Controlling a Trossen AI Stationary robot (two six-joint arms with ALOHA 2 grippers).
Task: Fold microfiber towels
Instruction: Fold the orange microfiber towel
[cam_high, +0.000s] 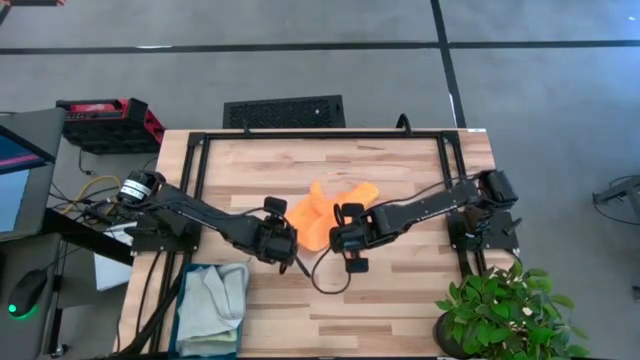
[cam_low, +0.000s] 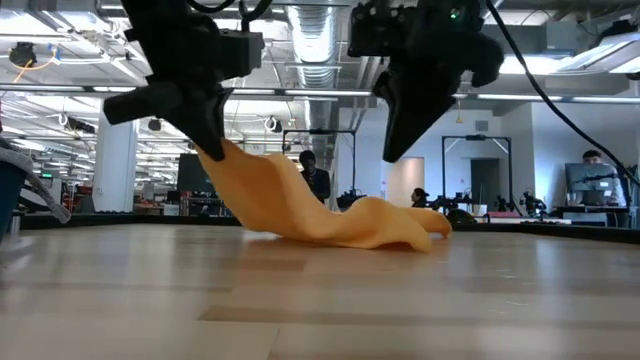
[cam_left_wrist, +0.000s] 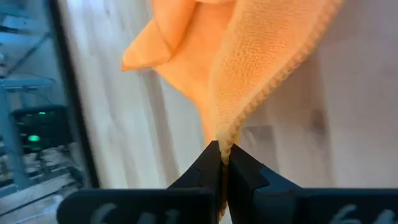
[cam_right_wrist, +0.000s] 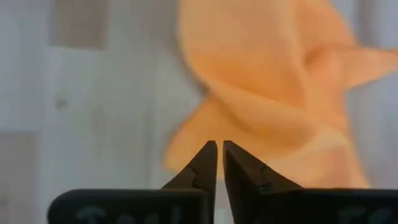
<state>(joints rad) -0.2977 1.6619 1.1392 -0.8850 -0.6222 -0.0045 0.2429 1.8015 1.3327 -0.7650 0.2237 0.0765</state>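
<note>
The pale, plank-patterned wooden table (cam_high: 400, 300) with a thin black frame around its top carries everything, its grain running in long strips across the surface. Two dark jointed arms reach in from either side and meet near the middle. At the table's near left corner sits a rigid teal rectangular bin (cam_high: 183, 325) holding soft folded cloths, a pale grey-blue one on top of a light green one. A leafy green potted plant (cam_high: 495, 310) stands at the near right corner.

The bright orange microfiber towel (cam_high: 335, 205) lies crumpled at the table's centre, between the two grippers; its fine looped weave and stitched hem show clearly in the left wrist view. In the low view it forms a soft draped ramp, one end raised off the wood and the rest trailing down into a rounded fold that rests on the table.

The left gripper (cam_left_wrist: 222, 158) has its slim black tapered fingers pressed together on the towel's hemmed edge, pinching it and holding that corner lifted. The right gripper (cam_right_wrist: 220, 155) hangs above the towel's lower end, its pointed fingers parted by only a narrow slit, with no cloth between them
</note>
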